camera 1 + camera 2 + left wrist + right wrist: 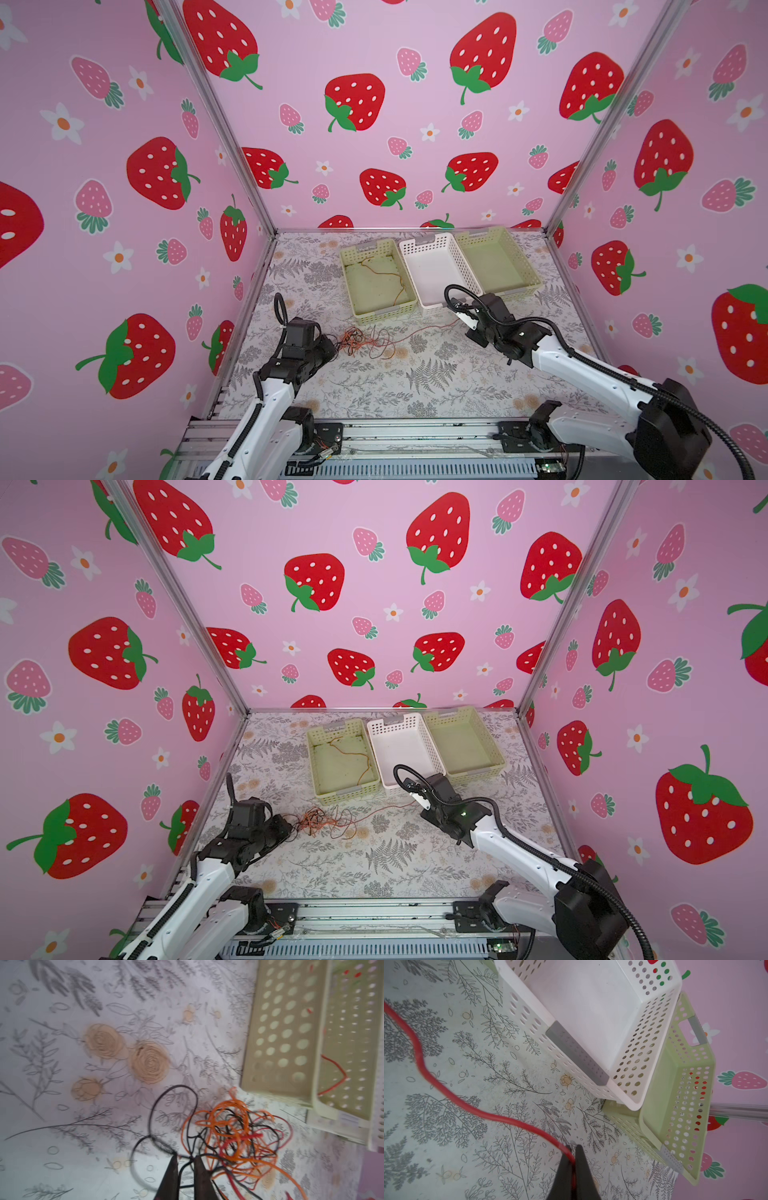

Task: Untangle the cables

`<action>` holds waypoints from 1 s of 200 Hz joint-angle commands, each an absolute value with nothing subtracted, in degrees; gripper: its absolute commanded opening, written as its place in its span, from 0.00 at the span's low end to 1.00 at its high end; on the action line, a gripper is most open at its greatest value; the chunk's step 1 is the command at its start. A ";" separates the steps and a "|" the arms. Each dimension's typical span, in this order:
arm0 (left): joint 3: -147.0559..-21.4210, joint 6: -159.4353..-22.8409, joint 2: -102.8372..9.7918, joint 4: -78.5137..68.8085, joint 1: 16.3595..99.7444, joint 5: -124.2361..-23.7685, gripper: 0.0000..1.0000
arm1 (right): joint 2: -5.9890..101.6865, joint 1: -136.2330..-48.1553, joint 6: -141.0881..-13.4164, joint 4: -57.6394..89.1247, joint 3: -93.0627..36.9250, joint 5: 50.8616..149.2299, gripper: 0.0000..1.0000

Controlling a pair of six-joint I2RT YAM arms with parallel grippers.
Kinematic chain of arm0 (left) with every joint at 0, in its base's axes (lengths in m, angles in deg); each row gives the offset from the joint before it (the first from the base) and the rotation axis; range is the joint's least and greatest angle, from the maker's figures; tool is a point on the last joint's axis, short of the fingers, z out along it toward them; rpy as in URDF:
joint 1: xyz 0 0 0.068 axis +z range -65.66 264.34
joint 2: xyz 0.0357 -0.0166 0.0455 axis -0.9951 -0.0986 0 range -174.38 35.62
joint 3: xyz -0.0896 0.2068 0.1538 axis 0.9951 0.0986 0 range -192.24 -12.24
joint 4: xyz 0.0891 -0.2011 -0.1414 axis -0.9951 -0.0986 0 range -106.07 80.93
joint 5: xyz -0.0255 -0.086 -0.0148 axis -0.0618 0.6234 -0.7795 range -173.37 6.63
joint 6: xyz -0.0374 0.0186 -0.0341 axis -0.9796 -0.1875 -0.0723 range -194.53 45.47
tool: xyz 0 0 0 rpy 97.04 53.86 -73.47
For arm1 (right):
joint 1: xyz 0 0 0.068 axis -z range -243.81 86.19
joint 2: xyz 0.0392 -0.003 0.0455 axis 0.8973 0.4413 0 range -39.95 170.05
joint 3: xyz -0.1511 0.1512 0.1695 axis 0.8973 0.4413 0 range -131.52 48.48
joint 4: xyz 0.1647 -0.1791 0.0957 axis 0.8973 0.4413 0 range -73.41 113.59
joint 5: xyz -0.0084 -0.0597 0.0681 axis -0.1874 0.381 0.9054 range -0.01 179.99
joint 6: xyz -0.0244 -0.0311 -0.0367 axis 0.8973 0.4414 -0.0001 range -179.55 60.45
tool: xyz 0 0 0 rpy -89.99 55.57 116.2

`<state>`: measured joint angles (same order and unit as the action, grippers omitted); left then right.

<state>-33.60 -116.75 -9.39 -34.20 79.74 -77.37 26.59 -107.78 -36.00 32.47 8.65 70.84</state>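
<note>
Your right gripper (573, 1148) clamps the thin red wire (477, 1111); your left gripper (186, 1156), lower centre, stands slightly parted around the thin black wire (176, 1086).

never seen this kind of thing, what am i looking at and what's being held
Two robot arms work over a flowery table. Both top views come from one camera overhead; the other two from wrist cameras. On the table: a tangle of cables, a green basket holding one cable, a white basket and a second green basket. The right gripper is shut on a reddish cable running to the tangle. The left gripper, slightly open, sits at the tangle with a black cable between its jaws.
</note>
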 commanded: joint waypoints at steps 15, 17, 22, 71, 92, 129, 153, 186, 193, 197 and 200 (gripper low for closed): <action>-32.68 -118.30 -8.54 -36.08 80.12 -81.57 0.37 | 27.66 -112.39 -31.07 32.46 9.42 66.14 0.00; -32.84 -118.06 -8.51 -36.24 80.12 -81.67 0.38 | 27.82 -112.65 -30.96 32.38 9.36 65.95 0.00; -33.21 -117.60 -8.00 -36.51 80.12 -81.78 0.40 | 28.02 -113.09 -30.69 32.18 9.36 65.46 0.00; -39.49 -111.53 -1.71 -41.52 79.61 -82.59 0.56 | 28.61 -114.71 -28.97 31.53 8.63 63.55 0.00; -42.71 -109.46 -2.65 -43.49 78.67 -82.49 0.66 | 28.78 -114.80 -28.70 31.55 8.59 63.22 0.00; -49.20 -101.91 -10.90 -46.41 74.34 -82.79 0.69 | 29.38 -114.96 -28.88 32.00 8.41 62.48 0.00; -53.85 -96.70 -20.37 -48.04 68.08 -83.45 0.68 | 29.31 -115.05 -28.88 31.80 8.41 62.15 0.00; -57.41 -94.48 -30.86 -47.66 63.05 -81.72 0.68 | 29.31 -115.32 -29.13 32.06 8.40 61.70 0.00; -57.20 -94.57 -32.12 -46.98 62.82 -81.42 0.69 | 29.26 -115.40 -29.14 32.07 8.41 61.69 0.00; -57.07 -94.57 -32.80 -46.60 62.73 -81.29 0.69 | 29.23 -115.45 -29.14 32.10 8.41 61.70 0.00; -56.94 -94.57 -33.29 -46.29 62.72 -81.19 0.69 | 29.14 -115.49 -29.19 32.07 8.34 61.62 0.00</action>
